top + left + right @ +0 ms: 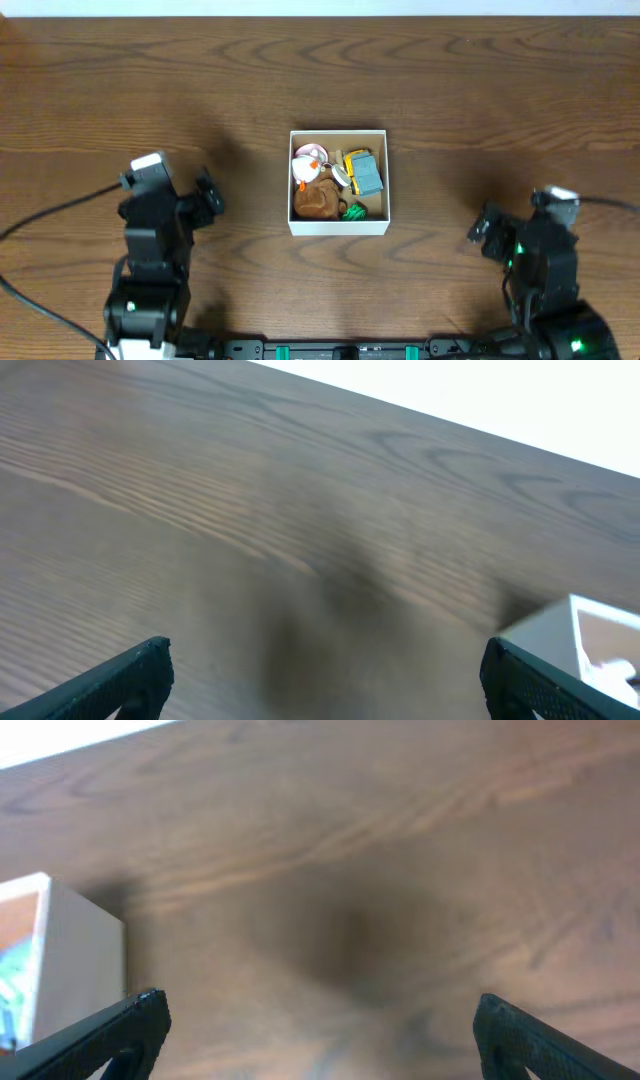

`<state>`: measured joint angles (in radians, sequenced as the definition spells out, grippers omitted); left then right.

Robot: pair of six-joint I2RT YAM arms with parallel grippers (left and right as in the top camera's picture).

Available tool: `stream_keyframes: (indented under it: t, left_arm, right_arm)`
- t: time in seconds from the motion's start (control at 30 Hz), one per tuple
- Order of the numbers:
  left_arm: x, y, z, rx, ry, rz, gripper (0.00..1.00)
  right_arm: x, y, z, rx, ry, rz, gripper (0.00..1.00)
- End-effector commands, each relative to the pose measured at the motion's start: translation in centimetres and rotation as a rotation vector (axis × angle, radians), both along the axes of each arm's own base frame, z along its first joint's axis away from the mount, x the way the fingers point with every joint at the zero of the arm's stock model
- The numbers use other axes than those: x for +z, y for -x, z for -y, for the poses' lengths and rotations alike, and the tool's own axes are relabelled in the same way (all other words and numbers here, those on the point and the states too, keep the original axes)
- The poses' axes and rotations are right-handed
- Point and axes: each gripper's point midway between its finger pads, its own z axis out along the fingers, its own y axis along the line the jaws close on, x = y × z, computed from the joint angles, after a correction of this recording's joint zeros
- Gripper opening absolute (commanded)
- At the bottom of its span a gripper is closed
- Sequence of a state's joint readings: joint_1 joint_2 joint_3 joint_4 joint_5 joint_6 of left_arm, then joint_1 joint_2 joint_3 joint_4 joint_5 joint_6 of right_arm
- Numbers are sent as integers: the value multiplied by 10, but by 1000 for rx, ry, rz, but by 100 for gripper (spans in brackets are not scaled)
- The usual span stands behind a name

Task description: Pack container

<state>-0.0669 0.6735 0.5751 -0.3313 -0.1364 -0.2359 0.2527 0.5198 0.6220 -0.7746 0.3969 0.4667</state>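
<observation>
I am judging the container [338, 226] packed; left gripper [327, 655] and right gripper [320, 1008] are hanging empty, jaws wide; retreat without nudging it.

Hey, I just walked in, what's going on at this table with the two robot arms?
Two arms are packing a box that sits in the middle of the table. Right now neither holds anything: the left hand and right hand are both open, one on each side of the box. The box already has several toys in it, including a brown plush, a blue-grey toy and a white-and-pink toy.
</observation>
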Motion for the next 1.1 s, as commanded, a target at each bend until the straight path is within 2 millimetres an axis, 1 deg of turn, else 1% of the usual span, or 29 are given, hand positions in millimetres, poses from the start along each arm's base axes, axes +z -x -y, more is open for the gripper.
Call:
stream_keyframes:
  t: [0.0,0.17,0.23,0.4,1.07]
  left_arm:
    - [-7,6,23,-118,77,27,98]
    - [-31,14,25,-126,85,-30,98]
    - [-34,15,25,-125,88,-39,98]
    - [-29,12,25,-126,87,-14,98]
    - [-31,13,25,-124,87,-22,98]
  right_arm:
    - [-13,8,4,-29,-12,23,99]
    - [-33,15,4,-21,-6,-23,99]
    - [-37,18,4,-14,-6,-45,99]
    - [-40,20,3,-8,-8,-57,99]
    - [-41,21,3,-8,-6,-64,99]
